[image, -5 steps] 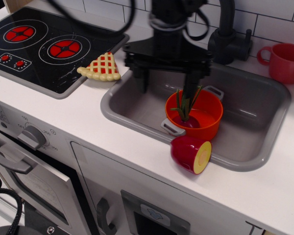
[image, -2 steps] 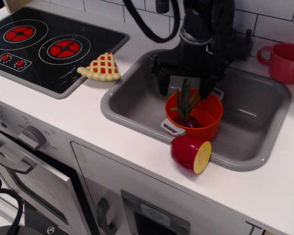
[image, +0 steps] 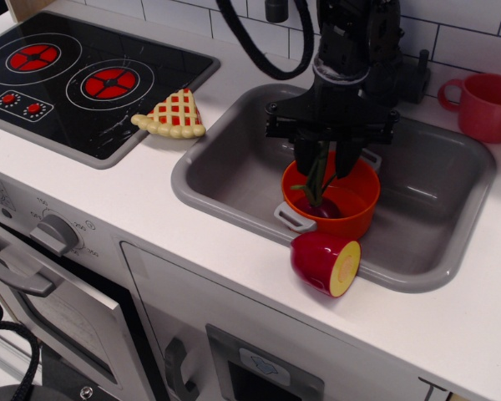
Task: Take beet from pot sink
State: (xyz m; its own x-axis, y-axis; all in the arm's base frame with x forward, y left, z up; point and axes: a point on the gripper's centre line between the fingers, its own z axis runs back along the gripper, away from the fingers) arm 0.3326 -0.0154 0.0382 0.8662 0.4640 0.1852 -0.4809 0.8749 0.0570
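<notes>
Right now the beet (image: 321, 203) sits low inside the pot (image: 332, 200), bulb at the bottom, green stalks sticking up btwn the gripper (image: 324, 160) fingers. Pot stands in the sink (image: 426, 180), toward the front-left part of the basin.

What's changed: approx. half a sec ago the fingers were spread wide, one each side of the stalks; now they're drawn in close around them, w/ the stalks standing btwn. A sec ago the arm was further left w/ a wider black plate over the pot, so it has re-aligned and is still closing. Judging by this, the grasp isn't made yet and closing fully on the stalks is the next step. The beet hasn't risen yet; bulb is still down in the pot. Risk: thin stalks could slip, or the pot might tip if the bulb drags on the wall.

Surroundings: half fruit (image: 326, 262), red w/ yellow cut face, rests on the sink's front rim just beside the pot. White counter (image: 150, 209) holds a pie slice (image: 173, 116) next to the black stove top (image: 75, 79). Red mug (image: 487, 105) at back right, dark faucet (image: 401, 71) behind the arm, white tile wall beyond.
</notes>
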